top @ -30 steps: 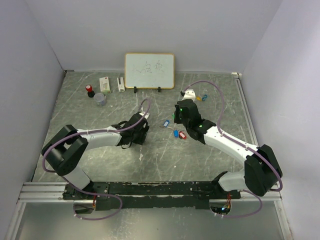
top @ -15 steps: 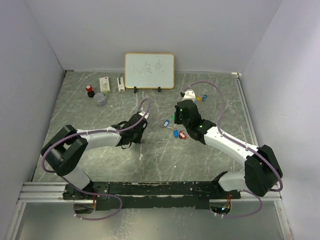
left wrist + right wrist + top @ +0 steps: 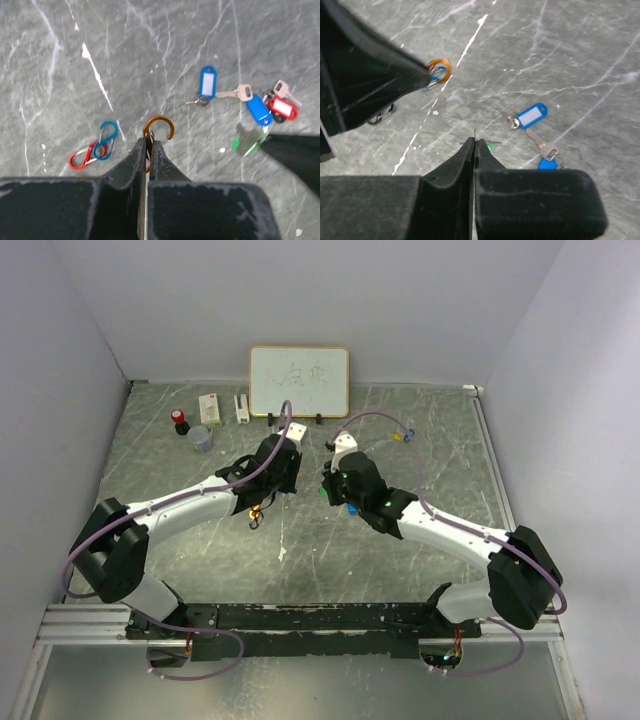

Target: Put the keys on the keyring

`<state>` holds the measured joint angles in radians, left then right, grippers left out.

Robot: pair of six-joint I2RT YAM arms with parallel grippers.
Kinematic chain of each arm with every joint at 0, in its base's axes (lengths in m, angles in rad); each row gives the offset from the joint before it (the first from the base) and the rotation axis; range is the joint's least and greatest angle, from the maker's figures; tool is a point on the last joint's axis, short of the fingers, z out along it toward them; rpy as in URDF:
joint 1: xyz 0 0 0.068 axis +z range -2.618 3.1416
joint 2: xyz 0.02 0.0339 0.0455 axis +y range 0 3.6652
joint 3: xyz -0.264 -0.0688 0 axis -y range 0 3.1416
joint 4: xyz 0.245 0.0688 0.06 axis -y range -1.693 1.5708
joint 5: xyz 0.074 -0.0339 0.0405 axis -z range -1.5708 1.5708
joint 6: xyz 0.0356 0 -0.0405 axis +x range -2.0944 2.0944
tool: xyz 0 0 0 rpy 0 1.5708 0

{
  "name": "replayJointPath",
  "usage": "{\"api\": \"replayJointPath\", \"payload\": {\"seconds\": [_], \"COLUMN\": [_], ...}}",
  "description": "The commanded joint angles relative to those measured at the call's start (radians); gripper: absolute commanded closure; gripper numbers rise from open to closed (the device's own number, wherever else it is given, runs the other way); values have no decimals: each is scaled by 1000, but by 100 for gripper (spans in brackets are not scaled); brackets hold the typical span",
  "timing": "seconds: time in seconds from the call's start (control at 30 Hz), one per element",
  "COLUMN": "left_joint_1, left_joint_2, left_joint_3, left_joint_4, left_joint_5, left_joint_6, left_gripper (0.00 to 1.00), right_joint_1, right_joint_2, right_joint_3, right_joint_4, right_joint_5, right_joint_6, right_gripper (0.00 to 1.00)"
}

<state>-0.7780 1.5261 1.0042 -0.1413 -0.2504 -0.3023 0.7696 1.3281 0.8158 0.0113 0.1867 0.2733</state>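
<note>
My left gripper (image 3: pixel 148 142) is shut on an orange hook-shaped keyring (image 3: pixel 159 125) and holds it above the table. In the right wrist view that keyring (image 3: pixel 439 70) shows at the tip of the left fingers, upper left. My right gripper (image 3: pixel 475 141) is shut on the thin metal loop of a green key (image 3: pixel 492 146), which hangs below it (image 3: pixel 247 141). The other keys lie on the table: a blue tag (image 3: pixel 207 82), a metal key (image 3: pixel 240 91), a second blue tag (image 3: pixel 259 109) and a red tag (image 3: pixel 282 108). From above, both grippers (image 3: pixel 285 462) (image 3: pixel 335 480) meet mid-table.
Linked red and blue clips (image 3: pixel 95 147) lie on the table below the left gripper. At the back stand a whiteboard (image 3: pixel 299 381), a white box (image 3: pixel 210 405), a red-capped item (image 3: pixel 180 421) and a grey cup (image 3: pixel 200 438). More small tags (image 3: pixel 402 435) lie back right.
My left gripper shut on the orange keyring, then rose and moved back and right. My right arm swung left with the green key, bringing the two grippers close together.
</note>
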Motion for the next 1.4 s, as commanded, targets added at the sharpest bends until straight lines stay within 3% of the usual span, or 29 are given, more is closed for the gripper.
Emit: {"api": "replayJointPath", "payload": {"seconds": [0.0, 0.53, 1.37], "left_joint_1": [-9, -12, -48], "left_joint_2": [35, 13, -7], "left_joint_3": [72, 67, 36], "left_joint_4": [-34, 5, -7], "left_joint_5": [7, 144, 170], "left_joint_6": [13, 18, 17], "left_gripper": [93, 93, 93], "right_joint_1": [39, 90, 95], "right_joint_2": [29, 67, 111], "right_joint_3": [23, 27, 31], "right_joint_4": [49, 100, 114], "right_joint_5": [-25, -41, 36], "right_joint_6": [-66, -102, -100], "right_gripper": [100, 100, 100]}}
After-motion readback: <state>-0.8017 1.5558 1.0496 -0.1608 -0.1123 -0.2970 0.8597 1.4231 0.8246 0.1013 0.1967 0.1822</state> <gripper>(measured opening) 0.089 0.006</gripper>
